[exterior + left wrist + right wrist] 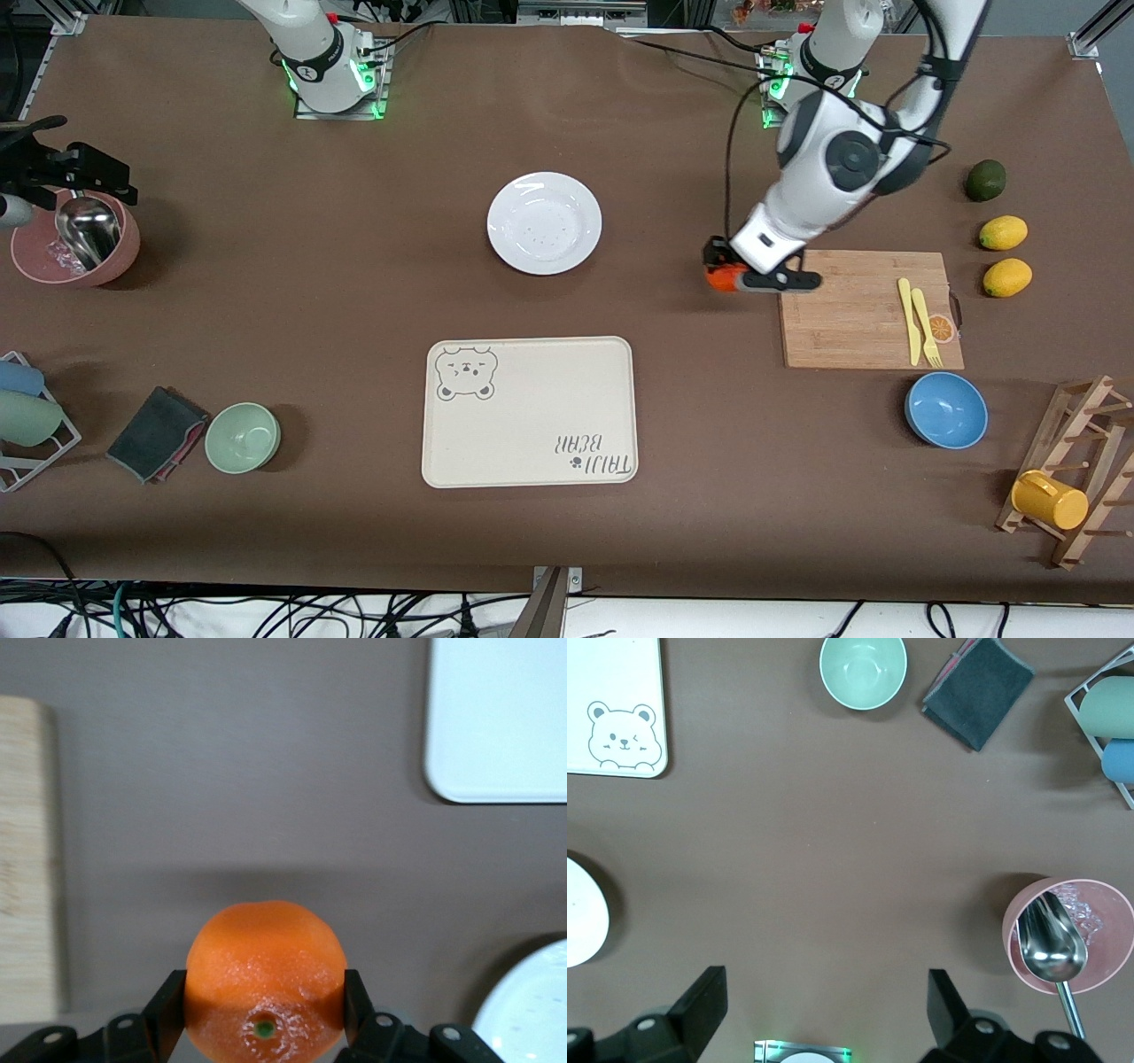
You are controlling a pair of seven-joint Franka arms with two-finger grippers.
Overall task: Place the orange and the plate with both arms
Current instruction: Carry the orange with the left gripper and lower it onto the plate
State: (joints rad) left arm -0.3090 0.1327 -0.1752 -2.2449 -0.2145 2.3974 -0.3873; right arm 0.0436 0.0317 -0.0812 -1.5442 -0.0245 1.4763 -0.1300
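Two grippers are in play, and only one carries anything: the left gripper (728, 270) pinches the orange (722, 278) between its black fingers (165, 1010), the fruit's dimpled end with its green dot facing the wrist camera. This gripper hangs over bare brown table (354, 292), just off the edge of the wooden cutting board (850, 310) that lies toward the left arm's end, with a yellow knife (907, 319) and fork (927, 330) on the board well apart from the claw. The plate (544, 222) sits flat on the table toward the right arm's end from the held orange, apart from it; its rim shows at a corner of the left wrist view. The cream bear-print tray (530, 411) lies nearer the front camera than the gripper and the plate. The right gripper (824, 1001) waits up in the air with its fingers spread wide and nothing between them, over the table near the right arm's base, with a pink bowl (1072, 935) holding a metal scoop (1051, 943) beneath it to one side.
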